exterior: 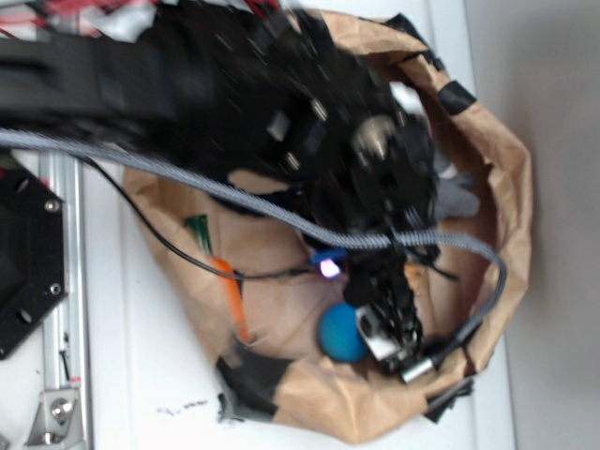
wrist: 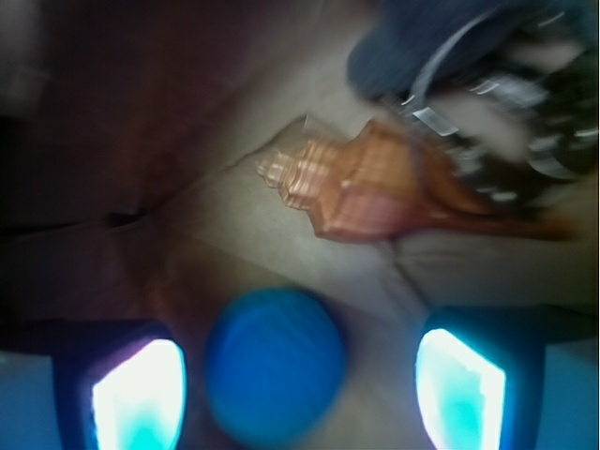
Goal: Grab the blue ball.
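Arm reaching down, fingers spread — empty

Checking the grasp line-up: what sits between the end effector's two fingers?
The blue ball, nearer the left finger; bare paper beside the right one. Wrist view shows it.

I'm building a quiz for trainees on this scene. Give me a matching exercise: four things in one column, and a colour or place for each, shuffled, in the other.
Things:
1. ball
2. paper bag
3. seashell
4. gripper

Descriptions:
A. brown, crumpled, holds the other items
B. glowing pads on either side of the ball
C. blue, round
D. orange-brown, ridged, lying beyond the ball in the wrist view

Pairs: 1-C, 2-A, 3-D, 4-B
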